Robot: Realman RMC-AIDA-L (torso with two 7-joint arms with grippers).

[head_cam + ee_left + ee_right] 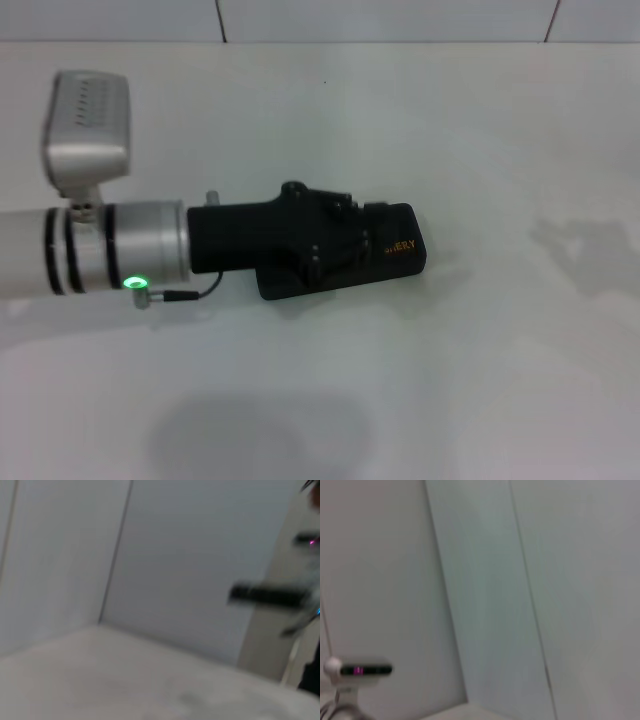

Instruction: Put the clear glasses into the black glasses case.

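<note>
The black glasses case point(395, 252) is shut, at the left gripper, whose jaw state I cannot tell; no clear glasses in sight, probably already inside.

Left arm extends horizontally from the left edge; the left gripper point(335, 240) points rightward, low over the table. Right arm out of view.

The white table point(480, 380) (plain, matte) lies below the black glasses case point(405, 250).
</note>
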